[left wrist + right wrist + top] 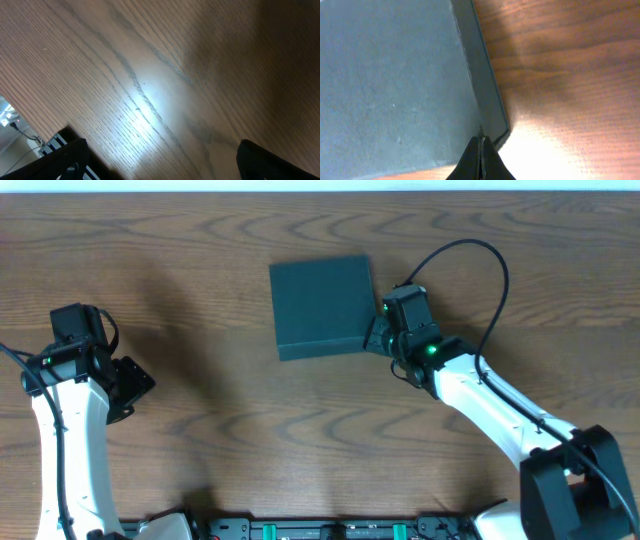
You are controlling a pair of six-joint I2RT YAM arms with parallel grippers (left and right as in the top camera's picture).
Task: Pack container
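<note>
Since the green box (320,305) sits shut on the table (200,460), we hold our right claw (481,155), pinched tight on nothing, at its corner, maybe to nudge it. Our left claw (128,385) hangs open far off.

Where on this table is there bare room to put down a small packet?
Bare wood lies between the left end effector and the box, and along the near side of the table in front of the box. It is crowded only at the box's right near corner, where the right end effector sits shut.
</note>
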